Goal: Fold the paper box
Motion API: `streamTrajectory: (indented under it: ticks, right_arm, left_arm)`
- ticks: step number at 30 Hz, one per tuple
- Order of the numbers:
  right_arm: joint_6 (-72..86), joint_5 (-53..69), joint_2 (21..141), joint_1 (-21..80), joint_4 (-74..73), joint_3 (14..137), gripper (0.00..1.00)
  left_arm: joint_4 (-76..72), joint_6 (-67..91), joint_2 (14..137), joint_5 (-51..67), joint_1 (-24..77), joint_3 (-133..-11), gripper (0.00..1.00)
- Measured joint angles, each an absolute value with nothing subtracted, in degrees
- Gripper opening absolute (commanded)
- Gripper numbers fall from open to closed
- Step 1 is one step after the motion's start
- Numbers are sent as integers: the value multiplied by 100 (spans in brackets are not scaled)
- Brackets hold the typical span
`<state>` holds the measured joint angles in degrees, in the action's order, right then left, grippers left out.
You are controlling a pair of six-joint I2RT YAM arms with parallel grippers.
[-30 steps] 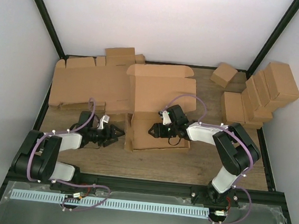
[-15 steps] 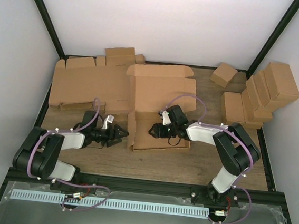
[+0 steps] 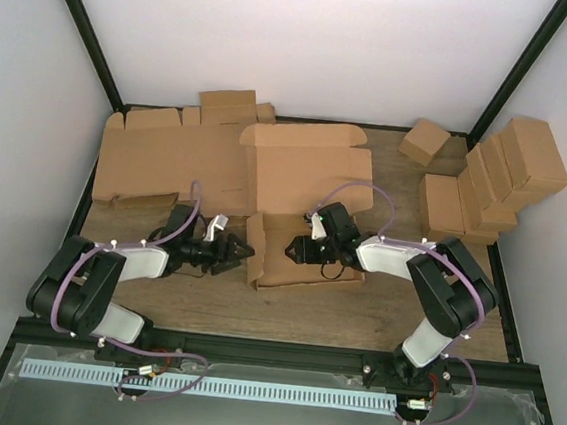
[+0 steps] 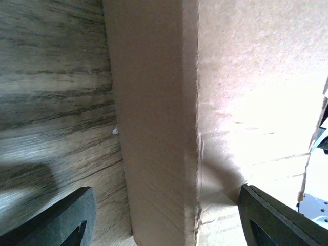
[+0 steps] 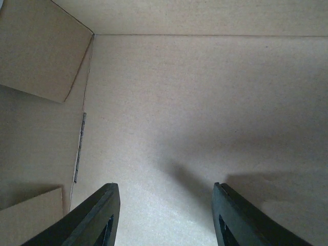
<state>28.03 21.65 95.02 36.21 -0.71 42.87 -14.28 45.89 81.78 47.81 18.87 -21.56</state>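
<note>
The box [image 3: 303,169] lies beneath the right end effector [image 3: 296,249], whose jaws stand part open and empty. Its side wall [image 4: 154,128] has just been reached by the left end effector [image 3: 242,253], widened and now straddling it ungripped; folding that wall up is judged imminent.

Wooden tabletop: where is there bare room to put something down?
Bare wood runs along the near edge, between the left arm and right arm, in front of the half-folded brown cardboard box. Crowded: flat cardboard blanks back left, small brown boxes stacked right.
</note>
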Motion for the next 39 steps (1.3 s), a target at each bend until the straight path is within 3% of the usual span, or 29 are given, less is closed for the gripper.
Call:
streamTrajectory:
  ticks: [10,19,26,36,39]
  right_arm:
    - [2917,2095,9332,3632,-38,4104,51]
    - [3203,1726,8969,3863,-200,3835,50]
    - [3267,1667,8903,3889,-202,3785,51]
    - [3249,1671,8173,3918,-342,3551,51]
    - [3201,1723,7730,3918,-333,3500,55]
  left_arm:
    - [-1330,4613,8519,4495,2281,-2547,79]
    - [-351,4340,8523,3710,2869,-3304,80]
    - [274,4300,8523,3079,3212,-3601,70]
    - [578,4333,8569,2587,3450,-3795,65]
    - [613,4331,8611,2545,3461,-3822,64]
